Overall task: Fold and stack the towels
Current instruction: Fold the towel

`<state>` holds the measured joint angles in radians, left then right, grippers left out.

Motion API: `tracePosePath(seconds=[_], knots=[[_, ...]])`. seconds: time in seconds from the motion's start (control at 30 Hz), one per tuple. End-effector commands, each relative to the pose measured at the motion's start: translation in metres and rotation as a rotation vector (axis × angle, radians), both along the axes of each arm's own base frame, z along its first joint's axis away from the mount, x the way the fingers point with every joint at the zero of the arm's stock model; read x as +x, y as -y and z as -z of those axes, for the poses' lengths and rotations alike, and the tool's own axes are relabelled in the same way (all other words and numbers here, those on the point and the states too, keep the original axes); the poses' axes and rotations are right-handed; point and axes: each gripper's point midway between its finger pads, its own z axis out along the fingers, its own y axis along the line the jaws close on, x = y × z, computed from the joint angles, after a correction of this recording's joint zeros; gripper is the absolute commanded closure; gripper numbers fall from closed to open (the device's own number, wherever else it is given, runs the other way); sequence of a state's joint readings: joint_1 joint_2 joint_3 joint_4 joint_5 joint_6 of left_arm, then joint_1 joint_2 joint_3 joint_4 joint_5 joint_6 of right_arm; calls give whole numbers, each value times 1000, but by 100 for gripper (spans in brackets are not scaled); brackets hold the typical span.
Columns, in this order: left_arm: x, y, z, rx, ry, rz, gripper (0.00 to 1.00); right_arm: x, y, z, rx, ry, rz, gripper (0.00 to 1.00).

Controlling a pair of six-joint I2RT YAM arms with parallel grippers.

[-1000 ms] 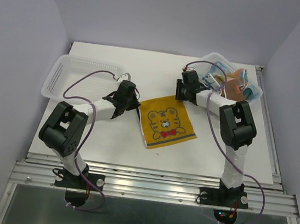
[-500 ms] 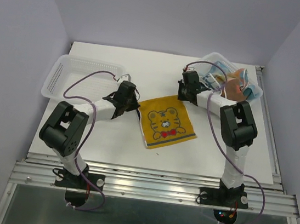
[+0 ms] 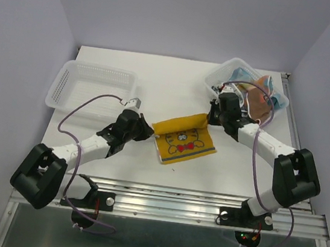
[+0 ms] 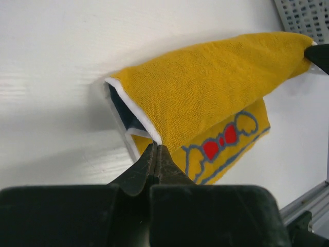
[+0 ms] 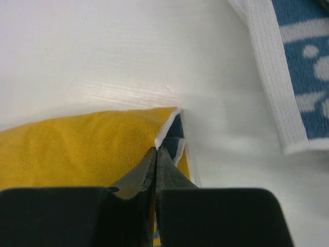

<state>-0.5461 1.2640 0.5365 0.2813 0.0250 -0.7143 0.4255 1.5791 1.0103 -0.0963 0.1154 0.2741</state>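
A mustard yellow towel [image 3: 182, 137] with a cartoon tiger lies mid-table, its far edge lifted and folding toward me. My left gripper [image 3: 150, 132] is shut on the towel's left far corner [image 4: 154, 136]. My right gripper [image 3: 209, 118] is shut on its right far corner [image 5: 160, 139]. The folded-over plain yellow back [image 4: 216, 87] hangs over the printed face [image 4: 226, 141]. More towels, orange-red and blue-white patterned [image 3: 257, 93], sit in the right basket. The blue-white one shows in the right wrist view [image 5: 303, 62].
A white perforated basket [image 3: 91, 86] stands at the back left with nothing in it. A second basket [image 3: 230, 68] at the back right holds the other towels. White tabletop [image 3: 159, 77] lies between them; the metal rail [image 3: 167, 200] runs along the front.
Both grippers moved toward the near side, pulling the towel's far edge up and over. The flat towel is now half folded, and both arms have stretched out higher over the table.
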Motion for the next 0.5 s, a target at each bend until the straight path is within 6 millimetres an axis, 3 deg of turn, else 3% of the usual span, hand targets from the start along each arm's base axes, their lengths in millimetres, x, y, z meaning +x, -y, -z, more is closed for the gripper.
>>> tracePosePath(seconds=[0.0,0.07,0.27,0.47], knots=[[-24,23,-19,-80,58,78,100,-31,7,3,46,-11,15,99],[-38,26,-15,-97,44,90,100,-41,11,-6,67,0,26,99],[-63,35,-7,-127,11,121,100,-72,22,5,94,-27,38,99],[-85,37,-3,-169,-16,152,100,-85,33,5,89,-36,82,99]])
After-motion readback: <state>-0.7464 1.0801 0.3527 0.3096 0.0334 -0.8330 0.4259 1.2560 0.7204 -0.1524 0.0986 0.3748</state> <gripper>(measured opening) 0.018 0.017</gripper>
